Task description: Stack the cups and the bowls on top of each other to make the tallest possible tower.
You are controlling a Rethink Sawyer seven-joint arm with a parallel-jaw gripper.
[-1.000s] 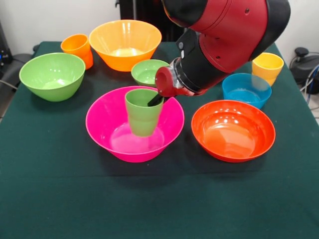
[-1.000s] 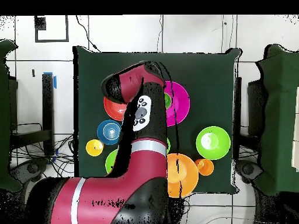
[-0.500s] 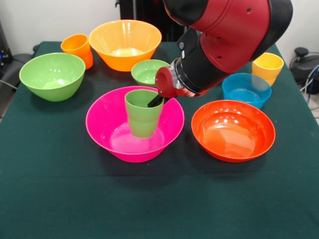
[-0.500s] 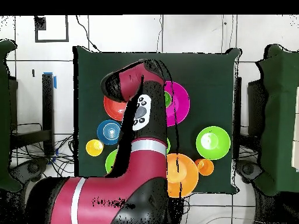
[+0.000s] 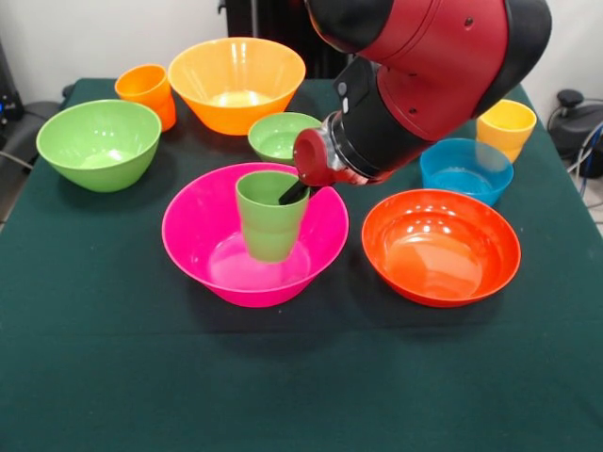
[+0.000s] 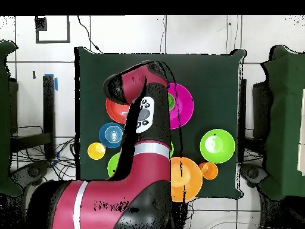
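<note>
The green cup stands upright inside the pink bowl at the frame's centre, one black finger of the end effector dipping inside its rim; whether it grips cannot be told. The red-orange bowl sits right of it on the table.

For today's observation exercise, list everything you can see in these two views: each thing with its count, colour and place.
Pink bowl: one, table centre.
Green cup: one, upright inside the pink bowl.
Red-orange bowl: one, right of the pink bowl.
Blue bowl: one, behind the red-orange bowl.
Yellow cup: one, far right.
Orange bowl: one, far centre.
Orange cup: one, far left.
Large green bowl: one, left.
Small green bowl: one, behind the pink bowl.
Table: one, dark green cloth.
Gripper: one, black finger inside the green cup.
</note>
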